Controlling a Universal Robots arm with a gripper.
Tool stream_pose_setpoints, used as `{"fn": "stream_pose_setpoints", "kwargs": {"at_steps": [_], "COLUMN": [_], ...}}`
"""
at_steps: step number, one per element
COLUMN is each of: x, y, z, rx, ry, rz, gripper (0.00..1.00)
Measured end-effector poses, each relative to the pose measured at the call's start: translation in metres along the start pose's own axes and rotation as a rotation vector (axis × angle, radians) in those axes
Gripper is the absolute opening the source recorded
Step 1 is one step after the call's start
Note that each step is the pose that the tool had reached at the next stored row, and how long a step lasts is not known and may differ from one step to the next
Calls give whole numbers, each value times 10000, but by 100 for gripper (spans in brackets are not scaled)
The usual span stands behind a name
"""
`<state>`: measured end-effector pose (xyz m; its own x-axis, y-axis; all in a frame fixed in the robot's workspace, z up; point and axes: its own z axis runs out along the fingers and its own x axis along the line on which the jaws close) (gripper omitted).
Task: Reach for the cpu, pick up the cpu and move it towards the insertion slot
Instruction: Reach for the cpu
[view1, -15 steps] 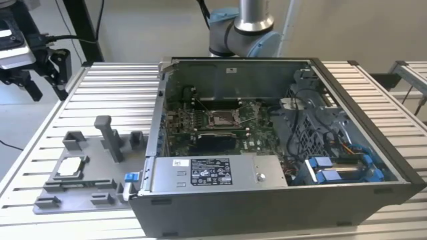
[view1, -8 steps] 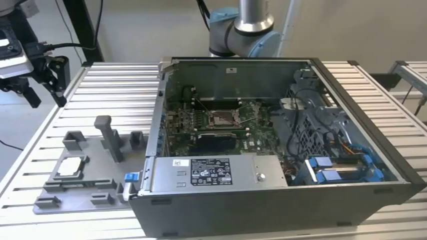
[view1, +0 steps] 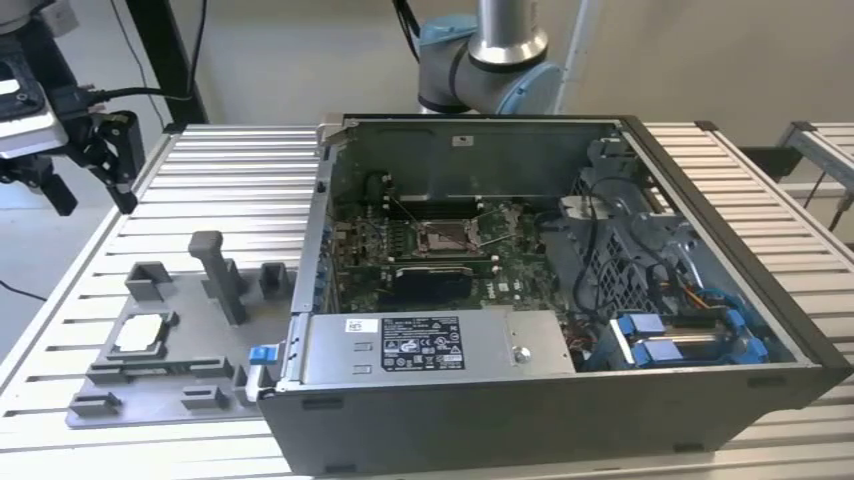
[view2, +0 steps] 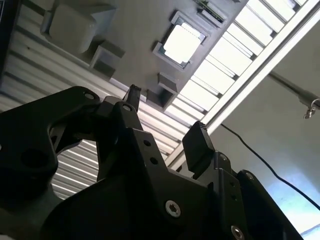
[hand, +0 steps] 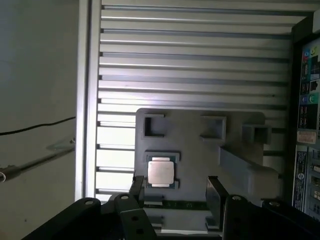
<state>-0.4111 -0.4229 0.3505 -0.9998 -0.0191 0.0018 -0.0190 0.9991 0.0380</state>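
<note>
Ribbed table (view1: 227, 190) holds one cpu (view1: 140, 333) (on grey fixture (view1: 194, 345)); one claw (view1: 91, 192) spread, empty.

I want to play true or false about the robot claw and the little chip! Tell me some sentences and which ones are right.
1. The claw is holding the cpu. False: it is open and empty, and the cpu lies on the grey fixture.
2. The insertion slot is inside the computer case. True.
3. The computer case is closed up. False: its side is open and the green motherboard shows.
4. The cpu is outside the computer case. True.
</note>
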Motion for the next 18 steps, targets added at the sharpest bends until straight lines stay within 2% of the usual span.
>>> {"fn": "stream_pose_setpoints", "kwargs": {"at_steps": [13, 18], "x": [0, 0], "y": [-9, -9], "z": [223, 233], "rx": [1, -2], "ry": [2, 5], "rz": [1, 1], "gripper": [100, 100]}}
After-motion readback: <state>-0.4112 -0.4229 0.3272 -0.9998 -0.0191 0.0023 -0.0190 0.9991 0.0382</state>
